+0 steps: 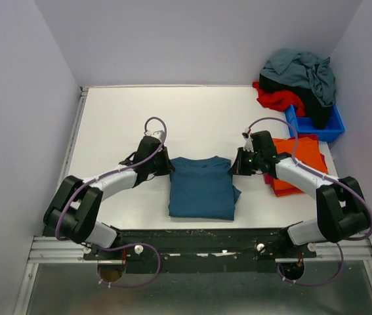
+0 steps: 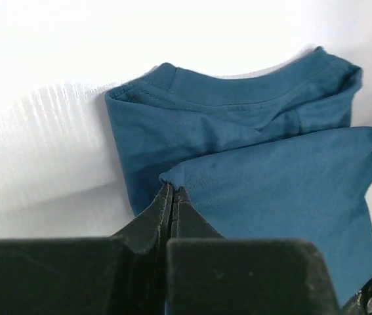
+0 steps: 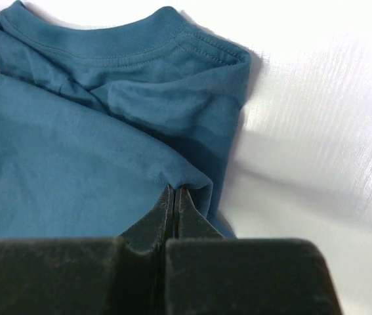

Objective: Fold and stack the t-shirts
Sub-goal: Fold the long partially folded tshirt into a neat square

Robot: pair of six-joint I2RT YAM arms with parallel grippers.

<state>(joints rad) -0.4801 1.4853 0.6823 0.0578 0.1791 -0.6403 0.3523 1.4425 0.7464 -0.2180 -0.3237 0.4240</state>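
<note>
Overhead, we are seeing the teal shirt [image 1: 202, 187] lying folded into a rough rectangle at the front middle of the table [image 1: 192, 111]. The left gripper [image 1: 165, 165] is sitting at its far left corner and the right gripper [image 1: 236, 167] at its far right corner. An orange shirt [image 1: 300, 157] is lying folded flat to the right. Beyond it, a heap of shirts [image 1: 300, 79] is spilling over a blue bin [image 1: 327, 130].

Through the left wrist camera, we are looking at the left gripper [image 2: 172, 195] with its jaws pressed together to a thin line, pinching a corner of the shirt's upper layer [image 2: 271, 190]. The collar is lying just beyond.

Through the right wrist camera, the right gripper [image 3: 174, 195] is doing the same on the opposite corner, jaws closed on the cloth. Whether either pinch is catching one layer or several, we cannot tell.

We are judging the shirt light, soft and limp: it is likely to sag between the two grips and slip on the smooth table. The corners of the folded edge seem the right places to hold, with both arms moving together to keep that edge taut.
</note>
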